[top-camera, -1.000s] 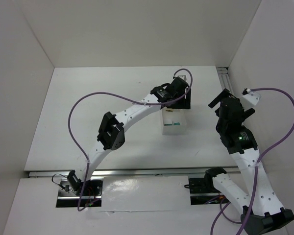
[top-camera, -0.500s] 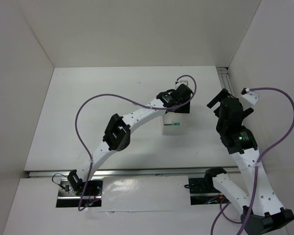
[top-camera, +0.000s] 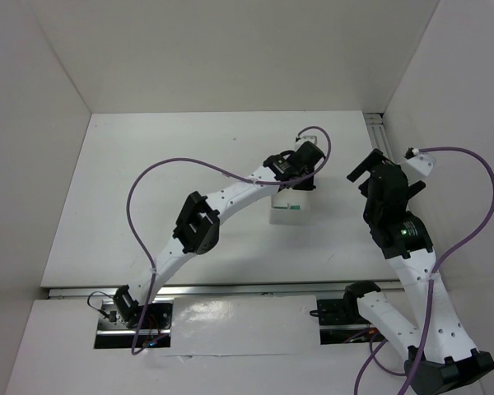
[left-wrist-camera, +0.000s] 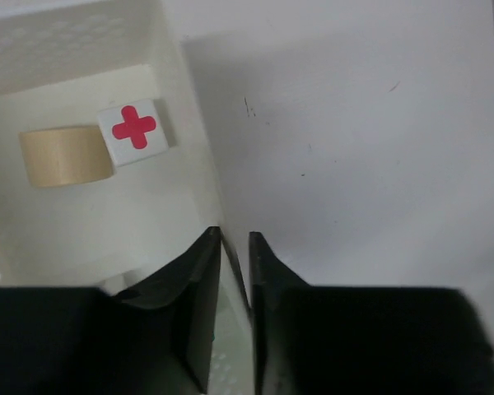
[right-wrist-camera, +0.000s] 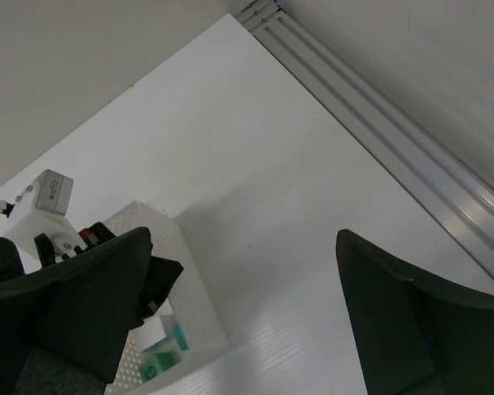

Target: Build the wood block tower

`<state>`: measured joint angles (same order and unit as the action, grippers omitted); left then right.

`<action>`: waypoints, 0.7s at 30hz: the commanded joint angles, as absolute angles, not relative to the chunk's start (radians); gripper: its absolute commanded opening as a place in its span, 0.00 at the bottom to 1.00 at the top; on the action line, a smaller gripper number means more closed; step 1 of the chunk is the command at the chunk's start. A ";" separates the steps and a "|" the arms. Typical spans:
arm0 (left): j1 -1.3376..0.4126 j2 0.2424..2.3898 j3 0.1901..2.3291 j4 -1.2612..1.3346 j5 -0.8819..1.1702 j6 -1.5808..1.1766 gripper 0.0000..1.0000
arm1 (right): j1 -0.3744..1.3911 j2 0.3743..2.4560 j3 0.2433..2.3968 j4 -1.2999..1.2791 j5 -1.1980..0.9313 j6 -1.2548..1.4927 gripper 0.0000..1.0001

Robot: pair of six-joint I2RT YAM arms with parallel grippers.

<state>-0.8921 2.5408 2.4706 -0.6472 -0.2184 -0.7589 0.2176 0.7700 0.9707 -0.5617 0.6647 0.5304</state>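
Left claw [left-wrist-camera: 235,240] stands with its fingers drawn close together, closed on the wall of the translucent white tray [left-wrist-camera: 181,99]: one finger is inside the tray, the other outside over the bare counter [left-wrist-camera: 379,148].

The left wrist view alone shows the tray floor. A white cube with a red cross [left-wrist-camera: 134,132] lies at about 10 o'clock from the fingertips. A tan cylinder [left-wrist-camera: 64,155] lies on its side, touching the cube at the cube's 9 o'clock side. No block rests on another.

The teal-green cube [right-wrist-camera: 160,362] is outside that view. The right wrist camera catches it through the tray's near corner, at about 7 o'clock in that view.

Right claw [right-wrist-camera: 240,243] has its fingers spread wide apart with only counter between them. From above it hangs at about 3 o'clock of the tray, apart from it.

The overhead view hides the left fingers under the wrist, so the grip on the wall shows only from the wrist.

Against the frame a second earlier, the left wrist has dropped toward 6 o'clock onto the tray's right edge. The left elbow has swung toward 4 o'clock. The right arm has not moved.
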 commanded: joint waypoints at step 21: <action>-0.663 2.123 1.949 -0.129 0.671 -0.876 0.00 | 0.213 0.752 1.011 -0.566 0.667 0.541 1.00</action>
